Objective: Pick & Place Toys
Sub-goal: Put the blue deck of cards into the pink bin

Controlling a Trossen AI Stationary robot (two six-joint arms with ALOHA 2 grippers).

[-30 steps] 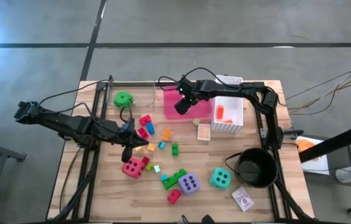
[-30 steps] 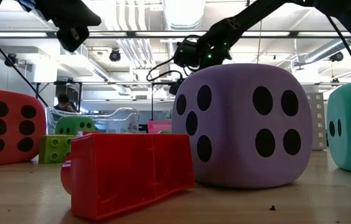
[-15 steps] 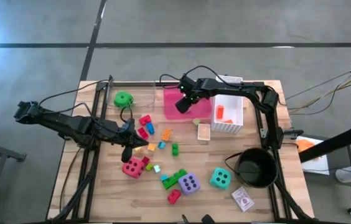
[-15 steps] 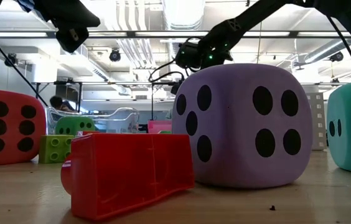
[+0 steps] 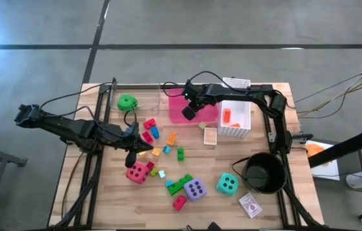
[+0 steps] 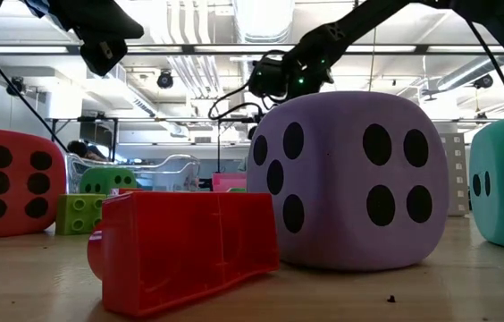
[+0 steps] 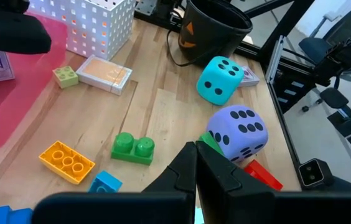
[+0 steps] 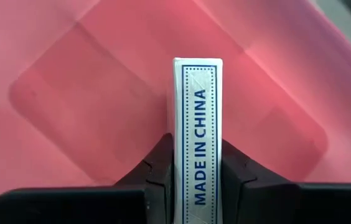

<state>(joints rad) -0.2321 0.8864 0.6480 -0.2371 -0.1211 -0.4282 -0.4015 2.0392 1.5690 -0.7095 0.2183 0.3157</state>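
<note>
A: What's changing in the last second?

B: Right hand (image 5: 189, 113) is drifting a touch toward the white mesh basket (image 5: 235, 118) over the translucent pink plastic tray (image 5: 208, 116) at the back of the wooden tabletop (image 5: 104, 192). Barely a nudge in the high view; in the low view the arm is sitting slightly higher than a moment ago.

A: Holding anything?

B: Yes. In the right wrist view the two dark fingers (image 8: 159, 171) are clamping a thin white card pack with blue "MADE IN CHINA" edge print (image 8: 198, 124), standing on edge, pink tray floor right behind it. Grip looks to be tightening, not letting go.

A: So released yet?

B: No. Pack is in the hand above the tray, not lying in it. My read: placement step is underway, drop not done.

A: Left side?

B: Left hand (image 7: 196, 167) is pinched shut on nothing, hanging over the scattered small multicoloured plastic bricks (image 5: 156, 136) mid-tabletop, same spot as a second ago.

A: Remaining toys?

B: Plenty out. Red soft die (image 5: 137, 171), purple soft die (image 5: 195, 188), teal soft die (image 5: 226, 183) are sitting on the front half, green soft die (image 5: 127, 101) at the back left, another card pack (image 5: 210, 135) just beside the basket, one more (image 5: 250, 205) near the black round pot (image 5: 262, 172). Task is early to midway, I'd judge.
</note>
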